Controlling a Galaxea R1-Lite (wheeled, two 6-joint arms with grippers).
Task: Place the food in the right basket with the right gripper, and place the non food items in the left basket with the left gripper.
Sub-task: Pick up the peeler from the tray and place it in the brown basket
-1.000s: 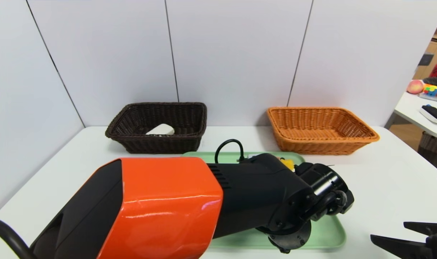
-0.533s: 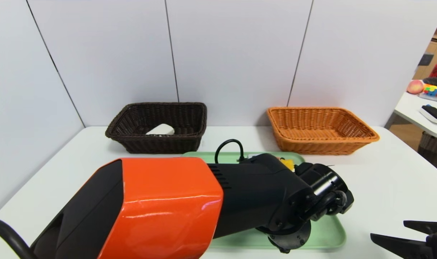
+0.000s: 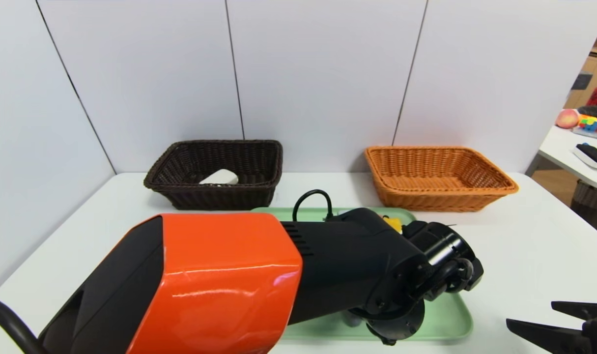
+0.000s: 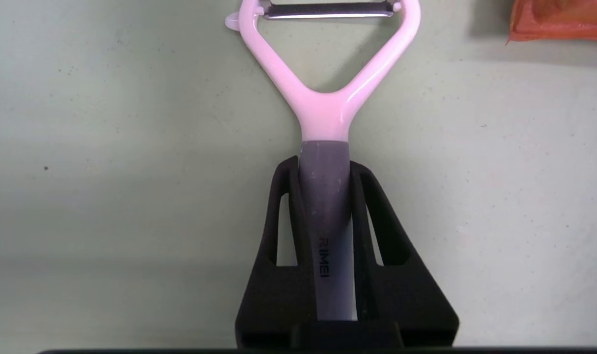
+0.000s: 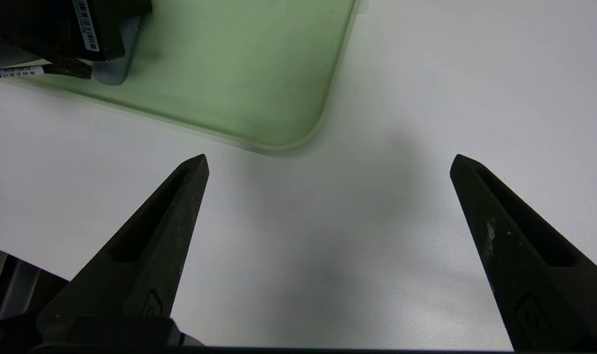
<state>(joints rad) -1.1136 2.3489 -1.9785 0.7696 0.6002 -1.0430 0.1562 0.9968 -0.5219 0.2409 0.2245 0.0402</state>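
The left gripper (image 4: 325,164) is shut on the grey handle of the peeler (image 4: 327,108), whose pink Y-head and blade point away from it over the green tray (image 4: 106,147). In the head view my left arm (image 3: 219,280) covers most of the tray and hides the gripper. Only a yellow bit of the food (image 3: 392,223) peeks out past the arm, and an orange corner of the food (image 4: 558,22) shows near the peeler head. The white soap-like bar (image 3: 219,177) lies in the dark left basket (image 3: 214,199). The orange right basket (image 3: 440,199) holds nothing. The right gripper (image 5: 328,157) hangs open over bare table.
The green tray (image 3: 450,319) lies mid-table in front of both baskets, which stand against the back wall. The right gripper (image 3: 530,315) sits at the front right, off the tray's corner (image 5: 239,73). A side table (image 3: 573,147) with clutter stands far right.
The left gripper has closed on the peeler's handle. The left arm has shifted very slightly in the head view. The right arm has not moved.
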